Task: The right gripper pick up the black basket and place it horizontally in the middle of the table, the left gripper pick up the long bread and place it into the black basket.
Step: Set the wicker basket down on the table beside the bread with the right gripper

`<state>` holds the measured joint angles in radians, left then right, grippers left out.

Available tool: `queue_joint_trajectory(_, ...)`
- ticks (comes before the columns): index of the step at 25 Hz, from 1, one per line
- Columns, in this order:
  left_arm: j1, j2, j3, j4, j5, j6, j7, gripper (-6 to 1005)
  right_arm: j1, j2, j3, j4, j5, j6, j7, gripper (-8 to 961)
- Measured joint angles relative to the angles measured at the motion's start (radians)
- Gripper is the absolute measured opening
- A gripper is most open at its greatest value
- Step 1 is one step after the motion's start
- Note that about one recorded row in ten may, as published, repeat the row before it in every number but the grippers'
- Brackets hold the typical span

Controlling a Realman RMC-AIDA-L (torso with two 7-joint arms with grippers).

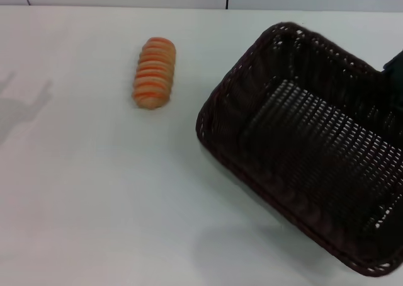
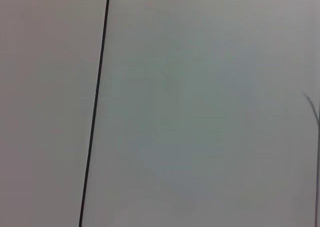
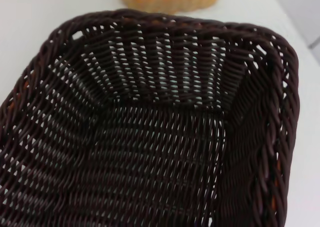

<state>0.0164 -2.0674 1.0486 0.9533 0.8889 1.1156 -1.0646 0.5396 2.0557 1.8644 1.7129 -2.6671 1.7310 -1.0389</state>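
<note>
Dark-brown woven black basket [image 1: 302, 141]; orange long bread [image 1: 154, 72] (pale-ridged).

No readable text, labels, brands, numbers or signs in any view. The black basket [image 1: 315, 154] is plain weave with no tag showing, the long bread [image 1: 153, 72] carries no wrapper or sticker, and the tabletop [image 1: 94, 204] is unmarked white. The left wrist view shows only a blank pale surface crossed by a thin dark line, with no print on it.
</note>
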Motion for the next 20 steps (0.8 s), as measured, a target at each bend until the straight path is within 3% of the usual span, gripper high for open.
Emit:
queue_joint_trajectory(3,-0.001,-0.001,0.000,0.000,0.000,0.000,0.000,855,0.084,-0.023,0.013,-0.109,0.001,0.038,-0.052,188)
queue_joint_trajectory(5,-0.001,-0.001,0.000,0.000,0.000,0.000,0.000,855,0.095,-0.028,0.015,-0.128,0.001,0.040,-0.063,180)
queue_joint_trajectory(10,-0.007,0.002,0.028,0.012,0.001,-0.001,-0.013,854,0.149,-0.063,0.030,-0.242,-0.003,0.048,-0.142,166)
queue_joint_trajectory(12,-0.005,0.004,0.040,0.022,0.002,0.001,-0.013,854,0.171,-0.084,0.030,-0.294,-0.005,0.053,-0.177,165)
queue_joint_trajectory(13,-0.008,0.003,0.041,0.023,0.003,0.001,-0.013,854,0.196,-0.105,0.030,-0.345,-0.008,0.052,-0.209,164)
queue_joint_trajectory(14,-0.008,0.003,0.041,0.023,0.003,0.001,-0.013,854,0.196,-0.105,0.030,-0.345,-0.008,0.052,-0.209,163)
queue_joint_trajectory(15,-0.008,0.003,0.041,0.023,0.003,0.001,-0.013,854,0.230,-0.129,0.031,-0.404,-0.010,0.043,-0.239,162)
queue_joint_trajectory(16,-0.016,0.001,0.043,0.018,0.004,-0.005,-0.014,854,0.230,-0.129,0.031,-0.404,-0.010,0.043,-0.239,162)
queue_joint_trajectory(18,-0.025,0.001,0.047,0.011,0.008,-0.012,-0.013,854,0.283,-0.155,0.046,-0.483,-0.013,0.009,-0.282,161)
queue_joint_trajectory(20,-0.025,0.001,0.047,0.011,0.008,-0.012,-0.013,854,0.315,-0.168,0.065,-0.527,-0.019,-0.029,-0.311,160)
